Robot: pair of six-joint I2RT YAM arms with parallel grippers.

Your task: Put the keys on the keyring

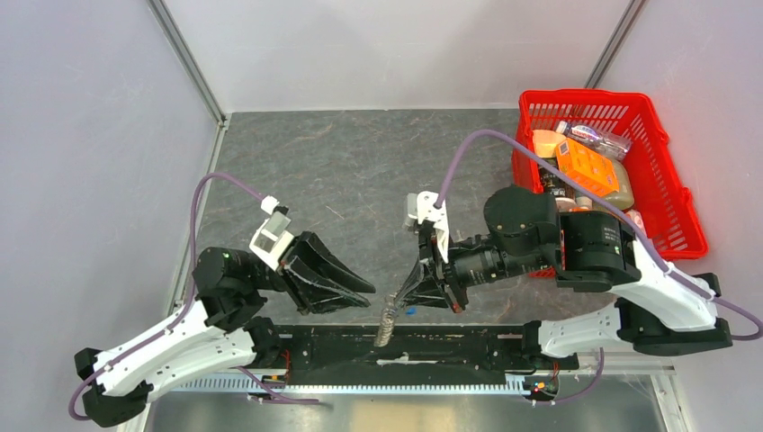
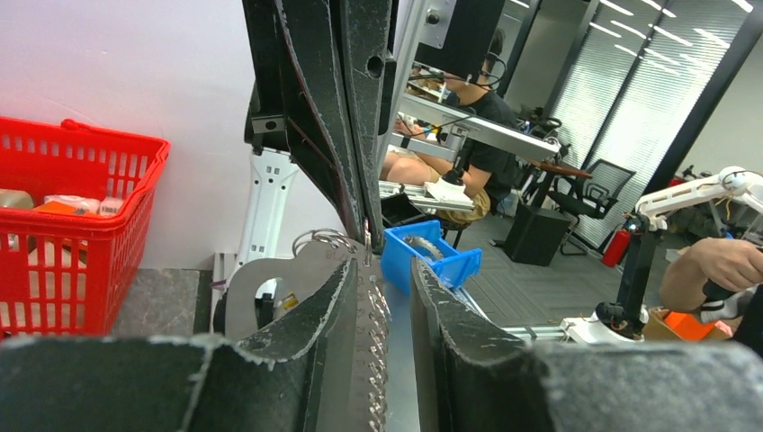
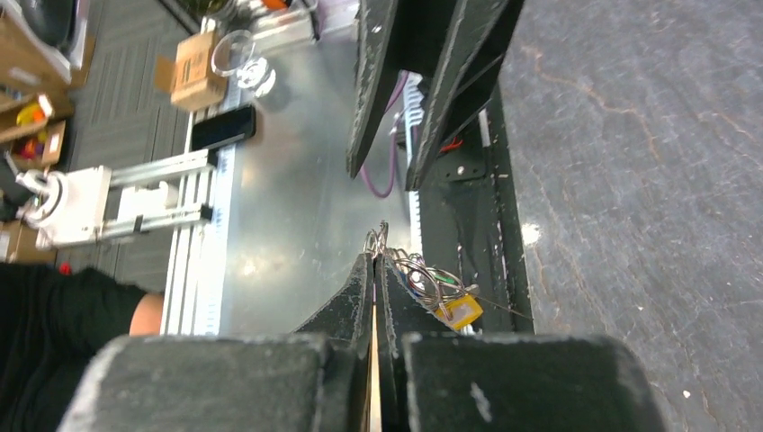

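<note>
Gripping one keyring (image 3: pixel 421 277) — right hand (image 3: pixel 374 258) clenched, left hand (image 1: pixel 370 296) released.

The light is bright and even from above, with soft shadows. At the bottom of both wrist views my fingers (image 2: pixel 504 378) are blurred.

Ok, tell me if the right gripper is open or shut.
Shut: the right gripper shows no gap between its tips, which pinch the keyring.
</note>
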